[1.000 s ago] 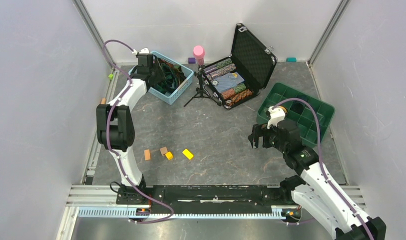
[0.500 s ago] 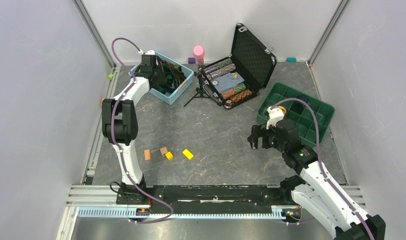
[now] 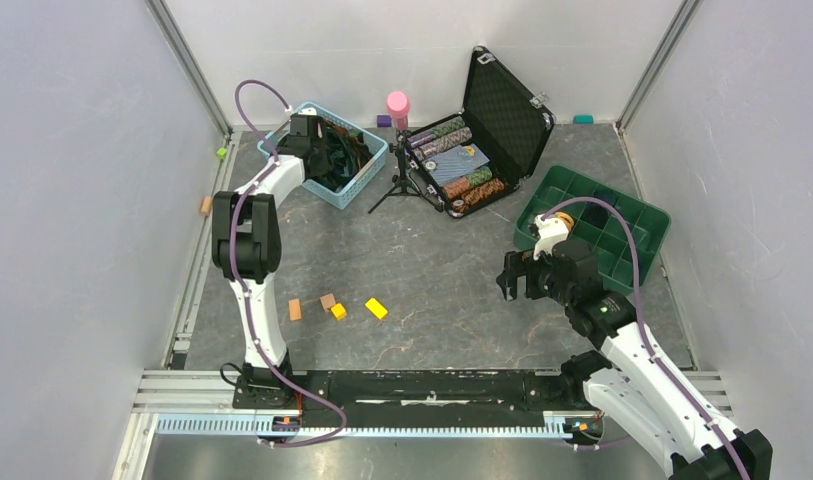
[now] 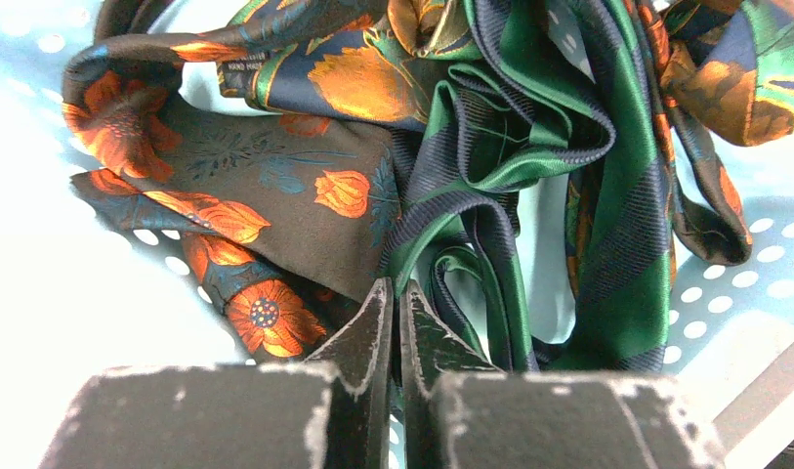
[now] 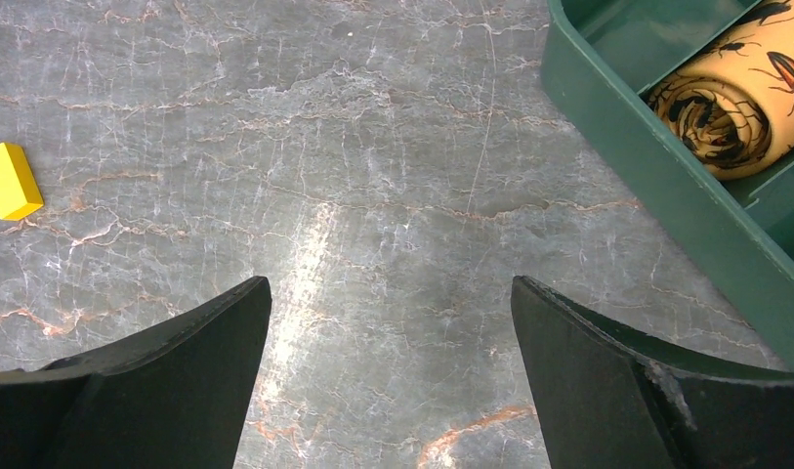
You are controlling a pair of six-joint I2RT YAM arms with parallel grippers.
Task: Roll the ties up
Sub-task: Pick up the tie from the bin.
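My left claw (image 4: 394, 293) is pressed together against the green-and-navy striped tie (image 4: 529, 147) in the basket (image 3: 360, 180); whether cloth is caught, I cannot tell. My right claw (image 5: 388, 283) hangs spread above the surface (image 5: 373, 147).

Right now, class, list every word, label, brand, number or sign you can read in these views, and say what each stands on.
Label on the navy floral tie: white print, too small to be sure; its lower line may read "HAND MADE".
Poker-chip case, green tray, blue basket: no readable text.
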